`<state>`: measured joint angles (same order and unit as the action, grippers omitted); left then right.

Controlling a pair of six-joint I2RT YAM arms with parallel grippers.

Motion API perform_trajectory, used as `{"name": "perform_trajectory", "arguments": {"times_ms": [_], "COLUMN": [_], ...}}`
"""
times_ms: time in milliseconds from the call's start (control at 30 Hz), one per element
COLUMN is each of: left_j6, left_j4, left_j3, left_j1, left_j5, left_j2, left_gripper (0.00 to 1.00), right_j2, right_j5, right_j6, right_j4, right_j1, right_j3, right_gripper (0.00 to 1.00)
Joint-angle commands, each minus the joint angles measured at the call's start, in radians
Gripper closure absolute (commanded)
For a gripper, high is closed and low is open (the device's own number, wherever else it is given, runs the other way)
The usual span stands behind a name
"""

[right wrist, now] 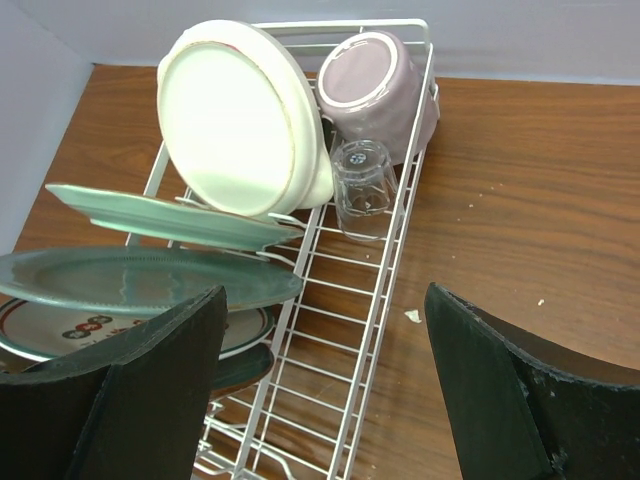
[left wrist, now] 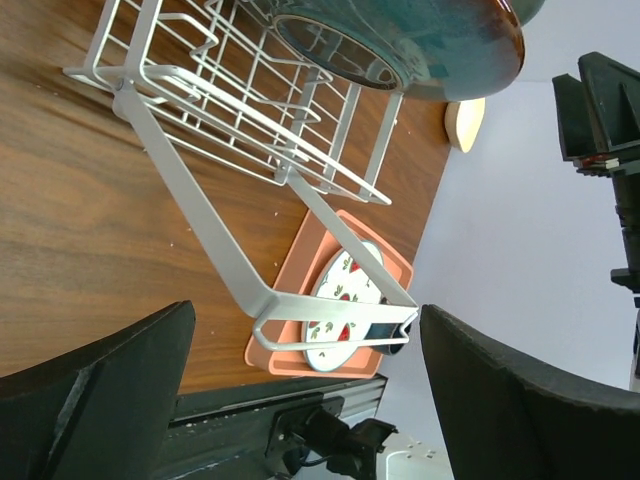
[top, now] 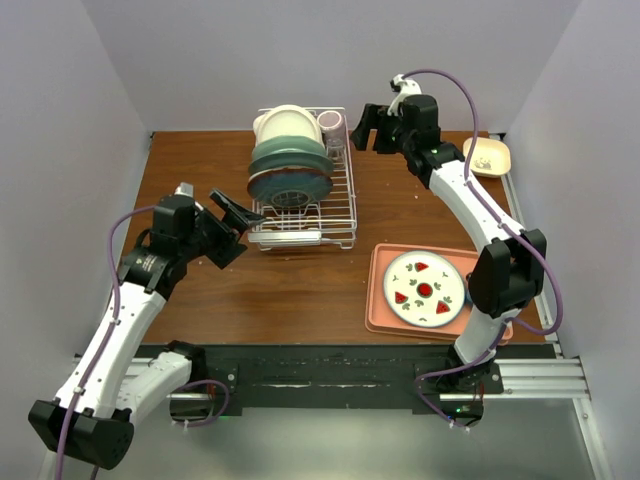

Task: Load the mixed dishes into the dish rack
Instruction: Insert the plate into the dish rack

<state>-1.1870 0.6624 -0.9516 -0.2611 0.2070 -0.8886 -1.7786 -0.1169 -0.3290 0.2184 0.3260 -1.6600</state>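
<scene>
While dish rack [top: 345, 215] is holding most dishes [top: 290, 160], strawberry plate [top: 425, 288] and cream dish [top: 488, 156] are waiting outside; left gripper [top: 240, 235], right gripper [top: 372, 130] gaping, empty.

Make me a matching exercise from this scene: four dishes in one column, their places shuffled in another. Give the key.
Left and right as in the top view.

Dishes
1. white bowl
2. purple cup
3. red-patterned plate
4. small cream dish

Places
a. on the pink tray
b. far right corner of the rack
c. on the table, far right corner
d. far left corner of the rack

Pairs: 1-d, 2-b, 3-a, 4-c
</scene>
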Motion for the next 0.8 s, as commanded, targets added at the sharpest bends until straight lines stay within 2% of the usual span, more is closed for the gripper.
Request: {"name": "perform_trajectory", "arguments": {"times_ms": [0, 100, 367, 767], "left_j6": [-0.06, -0.117, -0.189, -0.232], "left_j4": [-0.117, -0.246, -0.328, -0.268], "left_j3": [-0.003, 0.066, 0.089, 0.117], "left_j1": [0.0, -0.003, -0.023, -0.015], "left_j5": [0.058, 0.086, 0.049, -0.136], "left_j2": [-0.009, -0.006, -0.026, 0.059], "left_gripper": [0.0, 0.02, 0.04, 0.08], "right_j2": [0.068, 0.07, 0.071, 0.064], "right_j5": [0.019, 0.016, 0.023, 0.016], "right_j6": [-0.03, -0.031, -0.025, -0.022], "right_j4": [-0.031, -0.034, -0.036, -0.04], "right_j1": [-0.002, -0.005, -0.004, -0.004], "right_j3": [0.009, 0.008, 0.008, 0.019], "right_gripper": [0.16, 0.16, 0.16, 0.17]}}
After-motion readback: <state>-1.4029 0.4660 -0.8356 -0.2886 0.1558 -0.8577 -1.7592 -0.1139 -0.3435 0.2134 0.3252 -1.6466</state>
